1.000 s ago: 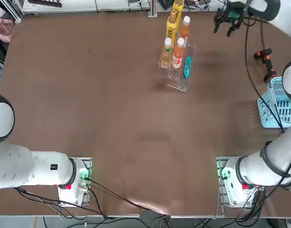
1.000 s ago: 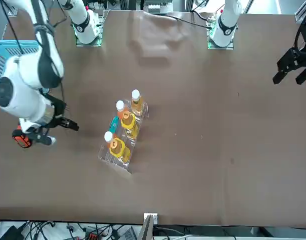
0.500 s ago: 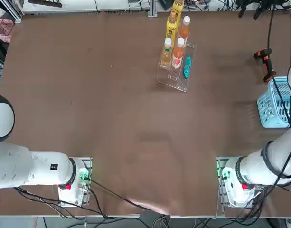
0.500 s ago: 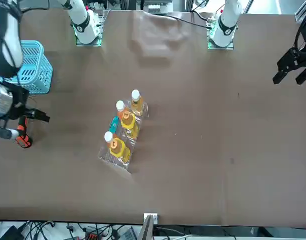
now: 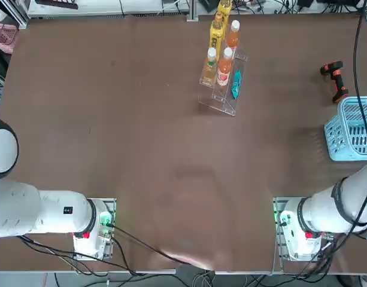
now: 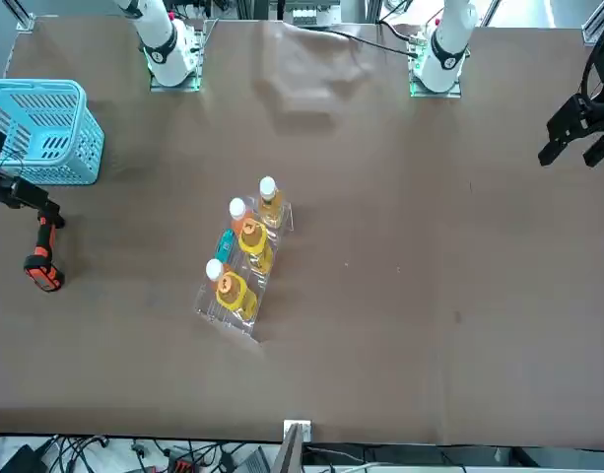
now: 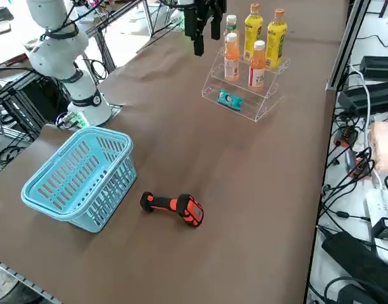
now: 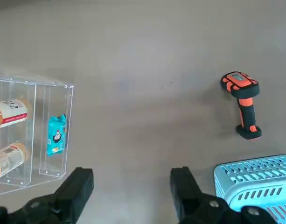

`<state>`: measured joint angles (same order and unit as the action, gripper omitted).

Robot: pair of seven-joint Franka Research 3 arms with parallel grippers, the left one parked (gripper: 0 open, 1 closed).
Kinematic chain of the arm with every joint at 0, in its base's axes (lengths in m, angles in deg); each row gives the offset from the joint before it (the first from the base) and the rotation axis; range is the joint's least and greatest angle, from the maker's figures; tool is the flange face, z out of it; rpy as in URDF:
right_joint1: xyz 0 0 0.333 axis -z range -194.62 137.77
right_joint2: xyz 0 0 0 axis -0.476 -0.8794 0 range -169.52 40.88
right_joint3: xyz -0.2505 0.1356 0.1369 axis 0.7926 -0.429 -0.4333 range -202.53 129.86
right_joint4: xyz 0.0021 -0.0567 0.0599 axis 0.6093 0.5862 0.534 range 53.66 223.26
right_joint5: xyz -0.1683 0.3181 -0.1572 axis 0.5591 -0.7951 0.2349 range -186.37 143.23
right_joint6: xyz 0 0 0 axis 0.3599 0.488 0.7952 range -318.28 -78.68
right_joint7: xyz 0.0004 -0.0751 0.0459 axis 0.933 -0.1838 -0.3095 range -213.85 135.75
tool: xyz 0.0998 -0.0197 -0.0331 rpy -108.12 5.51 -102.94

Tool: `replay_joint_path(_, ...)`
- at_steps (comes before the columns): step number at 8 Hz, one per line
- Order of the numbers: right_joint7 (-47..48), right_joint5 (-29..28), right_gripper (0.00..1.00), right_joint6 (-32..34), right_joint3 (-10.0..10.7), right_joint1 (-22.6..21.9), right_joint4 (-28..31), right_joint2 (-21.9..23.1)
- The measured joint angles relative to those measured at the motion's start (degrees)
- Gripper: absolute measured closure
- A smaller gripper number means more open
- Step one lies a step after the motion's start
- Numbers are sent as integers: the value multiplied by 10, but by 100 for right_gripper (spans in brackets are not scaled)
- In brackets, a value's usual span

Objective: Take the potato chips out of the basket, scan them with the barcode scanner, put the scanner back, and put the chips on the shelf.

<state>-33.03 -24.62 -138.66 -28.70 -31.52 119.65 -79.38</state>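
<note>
Fingers of the right gripper [image 8: 132, 175] stood spread wide, pinching nothing, well off the goods.

Top view, left to right: the shelf [image 5: 217, 104] came first, with orange drink bottles [image 5: 224, 70] and yellow ones [image 5: 216, 34] upright on it. The chips [image 5: 236, 84] lay on the lowest tier, along its right edge. Scanner [image 5: 336, 81] lay on the table well to the right, apart from the shelf, near the basket [image 5: 349, 134].

Progress: I judged it basically done. Chips were out of the basket and on the shelf, scanner was down and out of the grip. Couldn't confirm the scan from these views. At most, I had the arm left to park.

Chips' long axis ran along the tier, pointing away from the robot's side, far end leaning slightly right. Couldn't tell which end was the pack's top.
</note>
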Motion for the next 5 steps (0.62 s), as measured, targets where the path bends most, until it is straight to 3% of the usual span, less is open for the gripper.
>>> replay_joint_path(5, -10, 1, 0, 34, 0, 5, 0, -5)
